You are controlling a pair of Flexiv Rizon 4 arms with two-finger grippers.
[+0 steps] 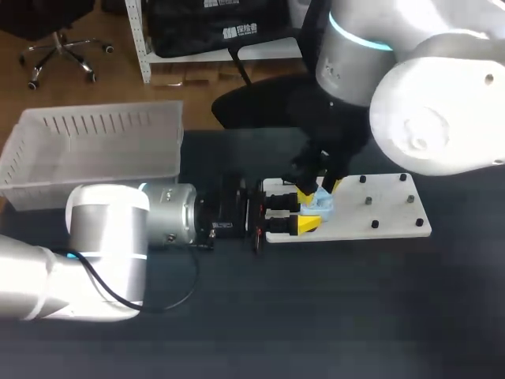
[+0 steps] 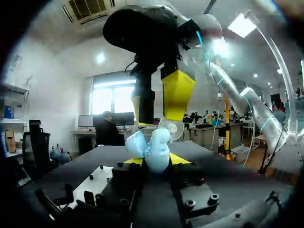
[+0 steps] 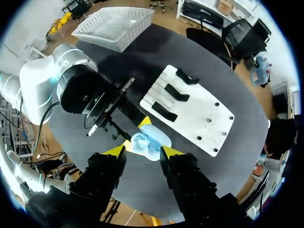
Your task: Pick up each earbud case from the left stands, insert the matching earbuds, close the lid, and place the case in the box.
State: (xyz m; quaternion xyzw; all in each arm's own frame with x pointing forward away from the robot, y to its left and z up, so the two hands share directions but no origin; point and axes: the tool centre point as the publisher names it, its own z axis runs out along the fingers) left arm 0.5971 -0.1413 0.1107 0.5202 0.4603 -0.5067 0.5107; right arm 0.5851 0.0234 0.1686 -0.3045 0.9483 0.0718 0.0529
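- Left gripper is clamped on the open pale blue earbud case, with one yellow tip on either side
- Right gripper hangs just above that case with its fingers apart
- Dark round table lies under both my arms
- White slatted basket sits at its far left
- White stand board lies by the held case and carries three black stands

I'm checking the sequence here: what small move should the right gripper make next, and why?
Probably ease the right gripper straight down toward the light blue plastic earbud case. The left gripper holds it, lid seemingly open, and the right one hangs open just above it.
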